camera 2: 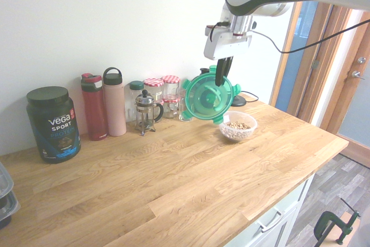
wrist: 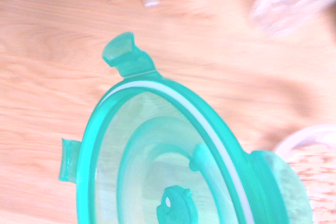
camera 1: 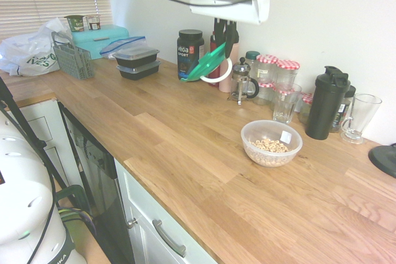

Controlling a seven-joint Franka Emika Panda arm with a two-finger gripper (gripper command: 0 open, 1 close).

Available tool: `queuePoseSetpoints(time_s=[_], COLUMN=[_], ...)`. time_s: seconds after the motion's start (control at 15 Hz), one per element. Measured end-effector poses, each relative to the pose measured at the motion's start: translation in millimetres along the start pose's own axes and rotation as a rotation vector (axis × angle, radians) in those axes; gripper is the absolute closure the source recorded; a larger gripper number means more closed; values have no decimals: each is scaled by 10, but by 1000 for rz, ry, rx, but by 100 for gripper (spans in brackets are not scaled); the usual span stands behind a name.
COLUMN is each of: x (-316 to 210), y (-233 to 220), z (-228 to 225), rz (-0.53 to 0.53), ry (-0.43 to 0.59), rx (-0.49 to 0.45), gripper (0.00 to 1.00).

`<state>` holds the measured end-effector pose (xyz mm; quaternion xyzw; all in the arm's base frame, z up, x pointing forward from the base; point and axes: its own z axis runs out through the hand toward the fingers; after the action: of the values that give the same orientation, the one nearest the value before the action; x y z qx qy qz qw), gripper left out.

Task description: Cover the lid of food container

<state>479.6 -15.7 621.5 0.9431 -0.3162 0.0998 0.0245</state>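
The food container point(camera 1: 271, 142) sits mid-right in the first exterior view with bare wooden counter point(camera 1: 185, 153) to its left and front, open to approach from above. Behind it, toward the upper right, a drinking glass point(camera 1: 286, 102), jars point(camera 1: 277, 73) and black shaker point(camera 1: 327, 102) crowd close.
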Motion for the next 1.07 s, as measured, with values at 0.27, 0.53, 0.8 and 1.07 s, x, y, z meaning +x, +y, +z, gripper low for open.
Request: queuePoseSetpoints(time_s=[0.27,0.53,0.8,1.07], x=[-239,-197,-241,-73], y=[-220,-188,-82,-34], z=[-145,-114,291,849], rz=[-48,-45,-1,30], ry=[183,354,502,669], rx=[-210,-428,-640,-847], gripper=[100,100,100,100])
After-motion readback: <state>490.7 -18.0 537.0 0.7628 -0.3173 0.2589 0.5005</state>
